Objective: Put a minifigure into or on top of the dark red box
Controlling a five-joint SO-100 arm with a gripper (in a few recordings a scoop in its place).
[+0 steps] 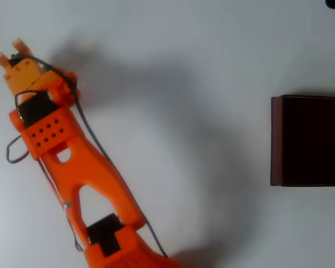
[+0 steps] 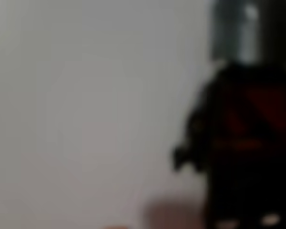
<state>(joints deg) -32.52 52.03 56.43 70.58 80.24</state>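
In the wrist view the minifigure (image 2: 243,143) stands very close and blurred at the right, a dark body with red marks and a pale grey head, upright on the white table. In the overhead view my orange gripper (image 1: 11,51) reaches to the far upper left. Its two fingertips (image 1: 21,44) stand apart with a small dark patch between them, and whether they touch that patch is unclear. The dark red box (image 1: 310,139) lies at the right edge, far from the gripper, its inside almost black.
The orange arm (image 1: 78,167) runs from the bottom edge up to the upper left, with a thin dark cable (image 1: 92,134) along it. White table (image 1: 184,84) stretches between the arm and the box.
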